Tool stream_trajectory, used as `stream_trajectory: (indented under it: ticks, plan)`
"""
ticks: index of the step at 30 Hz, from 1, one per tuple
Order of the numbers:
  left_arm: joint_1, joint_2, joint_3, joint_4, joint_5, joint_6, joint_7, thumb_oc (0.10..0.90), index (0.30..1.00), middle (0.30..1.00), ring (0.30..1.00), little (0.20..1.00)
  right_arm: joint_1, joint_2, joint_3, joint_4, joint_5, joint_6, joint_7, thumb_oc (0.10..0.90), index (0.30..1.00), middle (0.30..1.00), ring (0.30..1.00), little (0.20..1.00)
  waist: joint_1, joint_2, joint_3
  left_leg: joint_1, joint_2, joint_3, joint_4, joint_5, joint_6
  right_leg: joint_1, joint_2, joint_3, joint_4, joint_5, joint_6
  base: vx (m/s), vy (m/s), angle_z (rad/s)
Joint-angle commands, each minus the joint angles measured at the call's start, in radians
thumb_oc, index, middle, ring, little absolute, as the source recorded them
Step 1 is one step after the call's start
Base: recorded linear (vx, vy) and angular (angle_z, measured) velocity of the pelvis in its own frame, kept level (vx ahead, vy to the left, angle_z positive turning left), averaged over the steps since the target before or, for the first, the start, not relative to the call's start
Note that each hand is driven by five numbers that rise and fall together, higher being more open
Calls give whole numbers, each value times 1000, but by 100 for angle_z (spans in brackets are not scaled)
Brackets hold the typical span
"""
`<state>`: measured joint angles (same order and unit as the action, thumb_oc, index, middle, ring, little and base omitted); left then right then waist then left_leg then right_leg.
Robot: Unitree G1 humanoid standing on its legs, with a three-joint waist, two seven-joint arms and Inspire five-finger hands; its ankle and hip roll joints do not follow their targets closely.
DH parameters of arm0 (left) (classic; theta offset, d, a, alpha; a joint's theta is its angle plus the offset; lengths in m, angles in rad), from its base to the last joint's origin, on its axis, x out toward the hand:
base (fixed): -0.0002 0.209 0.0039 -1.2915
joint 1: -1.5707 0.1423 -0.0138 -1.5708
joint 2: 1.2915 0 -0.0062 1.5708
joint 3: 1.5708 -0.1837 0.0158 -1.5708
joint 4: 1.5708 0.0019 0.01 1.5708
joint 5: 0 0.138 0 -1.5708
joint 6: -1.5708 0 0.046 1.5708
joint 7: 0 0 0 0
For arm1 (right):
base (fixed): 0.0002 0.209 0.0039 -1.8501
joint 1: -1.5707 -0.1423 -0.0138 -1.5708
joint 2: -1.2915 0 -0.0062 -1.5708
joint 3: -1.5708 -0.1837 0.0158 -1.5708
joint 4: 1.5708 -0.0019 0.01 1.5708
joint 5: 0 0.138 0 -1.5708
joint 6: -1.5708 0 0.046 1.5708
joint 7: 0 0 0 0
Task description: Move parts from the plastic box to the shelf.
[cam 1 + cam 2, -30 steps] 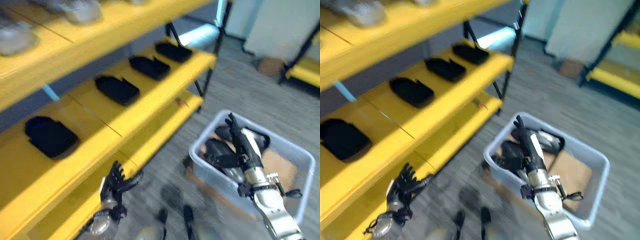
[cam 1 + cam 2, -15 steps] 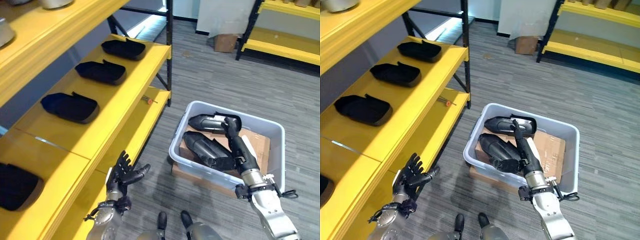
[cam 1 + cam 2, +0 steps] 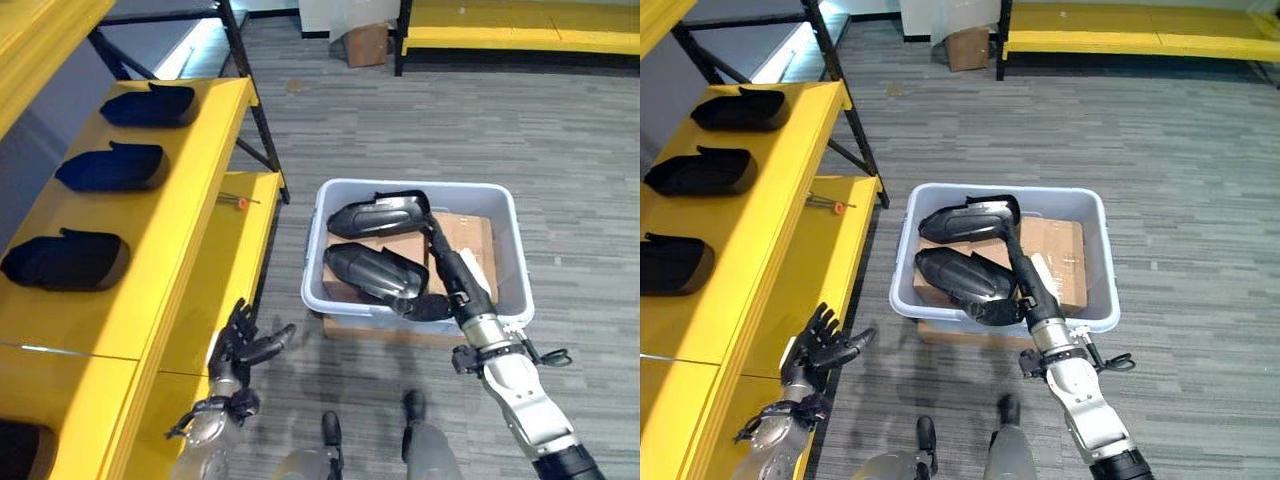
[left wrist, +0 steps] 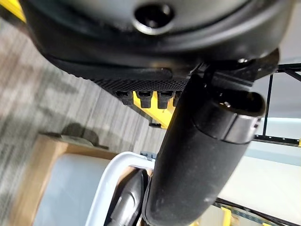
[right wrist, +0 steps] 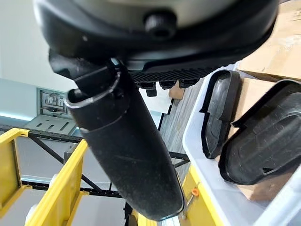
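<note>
right hand [image 3: 1025, 285] lower in plastic box [image 3: 1095, 225], straight fingers beside parts [image 3: 960, 275]; left hand [image 3: 820, 345] spread, empty

Two glossy black moulded parts [image 3: 965, 278] lie on matt brown cardboard [image 3: 1055, 250] inside a smooth pale plastic box [image 3: 1095, 235], beside a smooth yellow-painted shelf [image 3: 770, 190] on ribbed grey carpet floor [image 3: 1180, 150].

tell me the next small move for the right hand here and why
Probably curl the right hand round the nearer black part and lift it. The hand reaches straight-fingered into the plastic box beside that part, holding nothing, and two black parts lie there on cardboard. The left hand hangs open by the yellow shelf.
</note>
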<state>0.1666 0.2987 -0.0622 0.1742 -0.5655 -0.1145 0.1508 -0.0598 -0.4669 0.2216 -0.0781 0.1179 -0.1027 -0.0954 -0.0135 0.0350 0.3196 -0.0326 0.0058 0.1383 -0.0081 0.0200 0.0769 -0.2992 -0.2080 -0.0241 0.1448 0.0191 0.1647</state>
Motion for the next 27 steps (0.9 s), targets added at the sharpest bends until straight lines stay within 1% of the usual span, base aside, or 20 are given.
stream_trajectory:
  ticks: [1,3,5,6,9,11,12,13,15,17,18,19,20,21,22,23,24,25,26,27]
  plan:
    - [13,25,8,-112,32,-87,-11,900,1000,1000,1000,1000,-31,-15,-63,-113,-42,-77,-10,900,1000,1000,1000,1000,-10,-54,-94,41,-29,-108,-2,-52,-41,91,66,-27,-93,116,-24,186,-206,86]
    - [3,11,1,-107,21,-86,-15,900,1000,1000,1000,1000,-11,-27,-90,-118,-25,-84,-16,900,1000,1000,1000,1000,-14,-57,-110,41,-10,-112,5,-54,-61,118,74,-52,-104,104,-34,144,-164,64]
    - [-1,9,-6,-106,19,-82,-17,900,1000,1000,1000,1000,-3,-30,-98,-120,-22,-84,-16,900,1000,1000,1000,1000,-16,-56,-115,44,0,-115,5,-54,-68,130,76,-69,-104,94,-38,100,-145,12]
    - [-6,9,-16,-101,22,-76,-19,900,1000,1000,1000,1000,11,-30,-108,-120,-18,-84,-20,900,1000,1000,1000,1000,-24,-52,-121,54,21,-121,-1,-50,-81,150,83,-86,-103,78,-45,142,-201,14]
    - [6,5,-18,-102,25,-70,-25,900,1000,1000,1000,1000,28,-32,-117,-130,-13,-84,-15,900,1000,1000,1000,1000,-26,-48,-127,61,31,-122,-6,-47,-90,166,89,-94,-119,72,-50,77,-113,13]
    - [13,8,-9,-101,29,-67,-28,900,1000,1000,1000,1000,45,-42,-128,-138,-6,-89,-8,900,1000,1000,1000,1000,-30,-47,-124,52,49,-124,9,-46,-107,175,99,-96,-118,53,-62,65,-151,-3]
    - [13,9,-4,-100,31,-68,-27,900,1000,1000,1000,1000,43,-46,-127,-136,-2,-89,-6,900,1000,1000,1000,1000,-30,-49,-122,42,55,-126,36,-51,-113,179,99,-98,-117,45,-67,16,-129,7]
    - [10,11,0,-102,30,-70,-29,900,1000,1000,1000,1000,35,-52,-126,-137,3,-93,-7,900,1000,1000,1000,1000,-30,-52,-114,20,63,-123,97,-48,-123,182,100,-97,-116,41,-74,-2,-148,17]
    - [10,6,4,-103,24,-73,-31,900,1000,1000,1000,1000,28,-67,-128,-142,7,-101,-11,900,1000,1000,1000,1000,-27,-55,-91,-57,65,-116,277,-25,-142,193,99,-105,-113,29,-94,-33,-117,28]
    - [14,-2,6,-104,16,-76,-32,900,1000,1000,1000,1000,20,-85,-129,-140,-7,-103,-16,900,1000,1000,1000,1000,-12,-58,-58,-119,38,-156,405,12,-152,205,97,-104,-107,21,-110,-19,-37,32]
    - [14,-4,6,-106,11,-76,-31,900,1000,1000,1000,1000,15,-93,-131,-137,-19,-100,-22,900,1000,1000,1000,1000,-3,-61,-47,-144,28,-182,421,23,-153,206,91,-100,-106,18,-110,31,24,6]
    - [13,-4,6,-108,6,-74,-35,900,1000,1000,1000,1000,15,-95,-139,-137,-24,-98,-27,900,1000,1000,1000,1000,-5,-65,-48,-166,45,-182,386,19,-149,205,81,-99,-109,17,-105,96,67,-12]
    - [17,-2,8,-112,8,-71,-40,900,1000,1000,1000,1000,22,-98,-154,-136,-28,-96,-30,900,1000,1000,1000,1000,-9,-72,-53,-171,73,-176,324,7,-145,208,68,-95,-118,17,-94,85,55,-9]
    - [18,-1,7,-112,8,-71,-40,900,1000,1000,1000,1000,23,-98,-155,-137,-28,-96,-30,900,1000,1000,1000,1000,-7,-72,-53,-166,73,-174,318,7,-145,210,68,-94,-119,17,-94,145,95,8]
    - [21,4,9,-117,9,-70,-40,900,1000,1000,1000,1000,29,-101,-168,-138,-30,-97,-39,900,1000,1000,1000,1000,-6,-77,-59,-164,119,-167,222,15,-147,213,56,-89,-125,14,-79,134,108,8]
    - [21,7,6,-116,8,-70,-39,900,1000,1000,1000,1000,31,-102,-174,-136,-31,-95,-46,900,1000,1000,1000,1000,-3,-74,-59,-167,145,-170,159,43,-151,213,52,-83,-126,13,-73,191,188,5]
    - [18,13,2,-114,11,-71,-34,900,1000,1000,1000,1000,27,-105,-180,-129,-44,-97,-61,900,1000,1000,1000,1000,2,-67,-60,-184,173,-179,104,93,-164,214,46,-77,-125,7,-64,280,342,3]
    - [17,17,-4,-106,3,-73,-39,900,1000,1000,1000,1000,32,-109,-190,-138,-91,-83,-63,900,1000,1000,1000,1000,2,-53,-66,-175,162,-169,98,69,-172,233,29,-53,-135,4,-48,236,292,9]
    - [17,17,-4,-106,3,-73,-39,900,1000,1000,1000,1000,32,-108,-190,-139,-91,-83,-63,900,1000,1000,1000,1000,4,-53,-66,-174,162,-167,98,69,-172,234,29,-51,-136,5,-48,212,289,-7]
    - [14,22,-6,-114,3,-75,-42,900,1000,1000,1000,1000,32,-110,-200,-140,-104,-81,-67,900,1000,1000,1000,1000,-2,-51,-65,-171,157,-143,97,67,-175,234,23,-52,-141,14,-46,43,77,-40]
